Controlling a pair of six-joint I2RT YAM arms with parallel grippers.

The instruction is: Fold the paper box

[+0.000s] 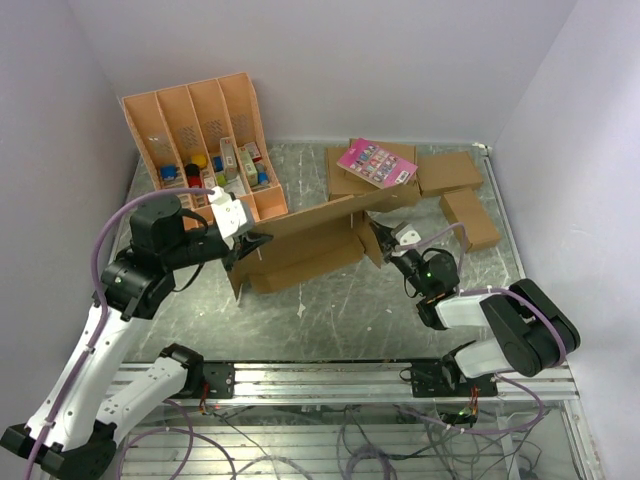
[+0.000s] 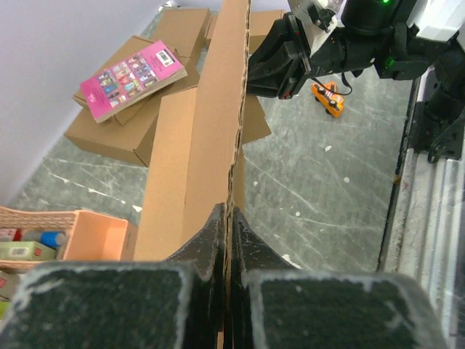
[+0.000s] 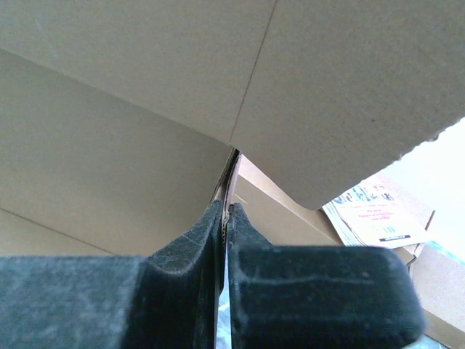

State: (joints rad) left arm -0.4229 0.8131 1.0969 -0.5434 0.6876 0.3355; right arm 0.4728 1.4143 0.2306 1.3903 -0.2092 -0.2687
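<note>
The paper box (image 1: 305,245) is a large brown corrugated piece, partly raised at mid table, with a tall wall along its far side. My left gripper (image 1: 250,243) is shut on the left end of that wall. In the left wrist view (image 2: 227,218) the wall's thin edge (image 2: 234,109) runs away between the fingers. My right gripper (image 1: 383,238) is shut on a flap at the box's right end. In the right wrist view (image 3: 227,212) the fingers pinch a cardboard edge, with broad panels (image 3: 145,109) filling the view above.
An orange-tan compartment tray (image 1: 205,140) with small items stands at the back left. Smaller brown boxes (image 1: 450,172) lie at the back right, a pink booklet (image 1: 376,162) on one. A small orange toy (image 2: 328,98) lies on the table by the right arm.
</note>
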